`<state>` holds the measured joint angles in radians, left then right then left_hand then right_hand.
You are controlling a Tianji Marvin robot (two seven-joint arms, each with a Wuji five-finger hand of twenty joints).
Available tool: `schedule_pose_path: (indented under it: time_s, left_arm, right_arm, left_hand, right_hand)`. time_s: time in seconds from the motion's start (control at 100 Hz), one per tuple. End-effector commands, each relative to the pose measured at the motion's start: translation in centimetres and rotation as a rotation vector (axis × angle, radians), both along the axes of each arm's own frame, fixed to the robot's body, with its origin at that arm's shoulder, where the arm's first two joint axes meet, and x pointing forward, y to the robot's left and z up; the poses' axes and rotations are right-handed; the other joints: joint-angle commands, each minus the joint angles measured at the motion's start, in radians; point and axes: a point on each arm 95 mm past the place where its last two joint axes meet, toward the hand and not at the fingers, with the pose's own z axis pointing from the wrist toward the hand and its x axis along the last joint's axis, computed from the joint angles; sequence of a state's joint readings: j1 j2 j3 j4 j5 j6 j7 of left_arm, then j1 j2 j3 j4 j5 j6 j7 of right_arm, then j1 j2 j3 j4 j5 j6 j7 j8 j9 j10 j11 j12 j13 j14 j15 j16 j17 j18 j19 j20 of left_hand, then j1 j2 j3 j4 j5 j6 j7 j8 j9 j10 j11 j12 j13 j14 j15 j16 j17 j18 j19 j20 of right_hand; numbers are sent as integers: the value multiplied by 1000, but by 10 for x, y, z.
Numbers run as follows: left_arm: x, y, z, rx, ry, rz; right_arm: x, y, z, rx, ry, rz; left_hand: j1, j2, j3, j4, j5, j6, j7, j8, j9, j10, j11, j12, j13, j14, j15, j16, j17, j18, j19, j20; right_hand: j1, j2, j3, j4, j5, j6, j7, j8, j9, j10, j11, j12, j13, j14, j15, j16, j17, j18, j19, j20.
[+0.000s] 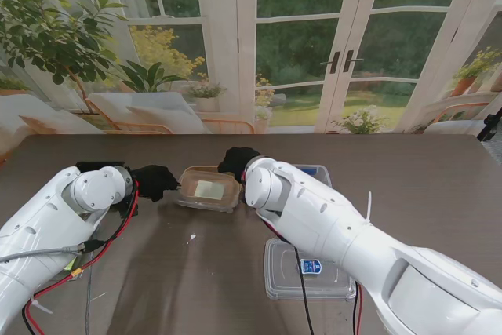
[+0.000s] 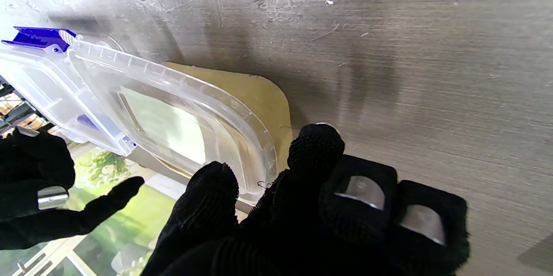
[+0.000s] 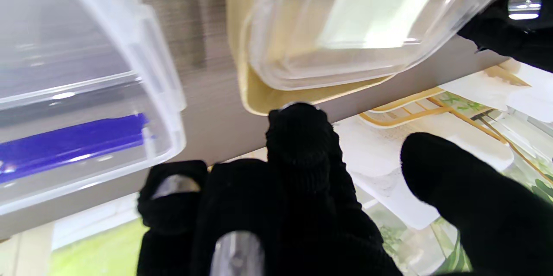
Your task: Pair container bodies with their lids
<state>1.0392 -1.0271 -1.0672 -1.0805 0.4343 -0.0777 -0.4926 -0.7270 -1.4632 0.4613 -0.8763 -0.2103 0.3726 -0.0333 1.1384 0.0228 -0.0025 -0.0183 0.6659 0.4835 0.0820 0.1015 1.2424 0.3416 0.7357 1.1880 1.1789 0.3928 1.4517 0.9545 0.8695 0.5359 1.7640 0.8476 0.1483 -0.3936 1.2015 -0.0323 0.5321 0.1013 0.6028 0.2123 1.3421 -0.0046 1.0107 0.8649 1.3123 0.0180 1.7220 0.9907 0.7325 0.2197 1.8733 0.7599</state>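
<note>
Seating the clear container body (image 1: 209, 188) squarely on its beige lid (image 2: 263, 96) looks like the step in hand. Going big to small: table (image 1: 439, 186) w/ a flat clear lid (image 1: 306, 272) at lower centre of the stand view; blue-latched box (image 1: 318, 172) behind the right arm; body at frame centre, resting on the beige lid, lid edge showing beyond it. Left hand (image 1: 154, 181) touches its left rim, right hand (image 1: 237, 162) is at the upper-right corner; both w/ fingers mostly closed. Advice: press evenly from both sides, align corners first, avoid tilting.
</note>
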Motion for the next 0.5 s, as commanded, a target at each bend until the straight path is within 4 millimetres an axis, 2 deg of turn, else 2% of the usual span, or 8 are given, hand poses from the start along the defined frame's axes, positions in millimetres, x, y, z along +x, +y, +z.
schedule_pose_path:
  time_s: [0.0, 0.31, 0.49]
  left_arm:
    - [-1, -4, -1, -4, 13, -11]
    - [-2, -5, -2, -6, 12, -13]
    - [-3, -5, -2, -5, 10, -16]
  right_arm:
    - [0, -14, -3, -26, 20, -5]
    - [-9, -31, -5, -114, 50, 8]
    - [-15, -33, -10, -122, 79, 16]
  left_hand:
    - [7, 51, -7, 11, 11, 16, -3, -4, 4, 89, 15, -9, 18, 33, 4, 5, -10, 3, 30, 13]
    - [7, 51, -6, 10, 13, 17, -2, -4, 4, 89, 15, -9, 19, 33, 4, 4, -10, 4, 30, 12]
    - [8, 51, -6, 11, 13, 18, -2, -4, 5, 88, 16, -9, 21, 31, 4, 3, -9, 4, 30, 11]
  right_hand:
    - [-28, 17, -79, -1, 25, 7, -1, -14, 82, 87, -7, -15, 1, -48, 56, -6, 455, 24, 185, -25]
    - [-38, 9, -88, 0, 168, 53, 5, -17, 108, 81, -1, -17, 1, -63, 58, -4, 457, 9, 195, -18]
    - [-41, 12, -94, 0, 191, 61, -14, -27, 108, 80, 9, -21, 2, -66, 59, -2, 457, 5, 197, -16]
